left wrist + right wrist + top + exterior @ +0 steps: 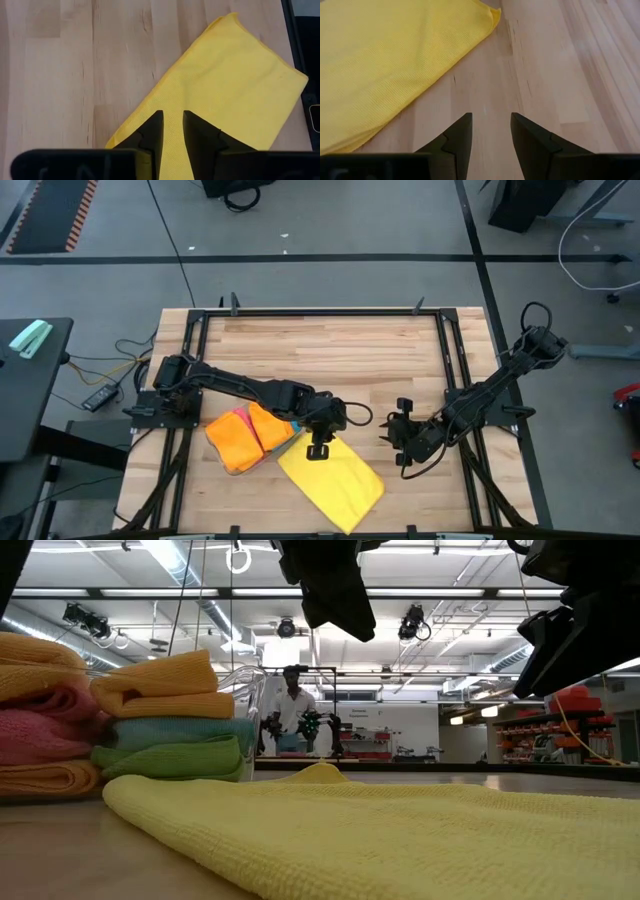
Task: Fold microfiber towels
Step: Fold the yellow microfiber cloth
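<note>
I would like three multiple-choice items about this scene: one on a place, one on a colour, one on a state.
1. Where is the left gripper?
A. above the yellow towel's end nearest the pile
B. over the pile
C. off the table

2. Which colour is the pile's top towel?
A. green
B. orange
C. blue

3. How is the yellow towel?
A. rolled up
B. hanging in the air
C. lying flat on the table

Key: 1 A, the high view shows it there. 2 B, orange lies uppermost from above. 3 C, both wrist views show it flat on the wood.
</note>
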### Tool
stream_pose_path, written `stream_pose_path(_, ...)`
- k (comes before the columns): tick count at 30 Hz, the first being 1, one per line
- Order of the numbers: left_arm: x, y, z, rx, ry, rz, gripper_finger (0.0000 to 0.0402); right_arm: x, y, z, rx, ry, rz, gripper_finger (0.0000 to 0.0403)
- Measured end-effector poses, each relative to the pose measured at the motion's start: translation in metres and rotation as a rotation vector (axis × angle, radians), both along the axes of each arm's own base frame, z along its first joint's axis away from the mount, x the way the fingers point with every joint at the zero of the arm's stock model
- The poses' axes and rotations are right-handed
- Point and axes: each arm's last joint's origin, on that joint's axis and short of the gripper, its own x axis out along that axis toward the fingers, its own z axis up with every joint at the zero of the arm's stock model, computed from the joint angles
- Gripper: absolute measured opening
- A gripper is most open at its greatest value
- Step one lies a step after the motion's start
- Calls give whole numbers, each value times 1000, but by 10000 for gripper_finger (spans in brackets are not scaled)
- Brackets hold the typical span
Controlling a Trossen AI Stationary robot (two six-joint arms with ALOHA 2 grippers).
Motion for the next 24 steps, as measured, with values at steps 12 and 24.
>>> stream_pose_path(12, 0, 0, 0, 0, -1, 0, 89, 0, 0, 0, 0, 0, 0, 142)
stream_pose_path(24, 12, -8, -12, -17, -46, -18, 80, 0, 0, 0, 3, -4, 0, 142)
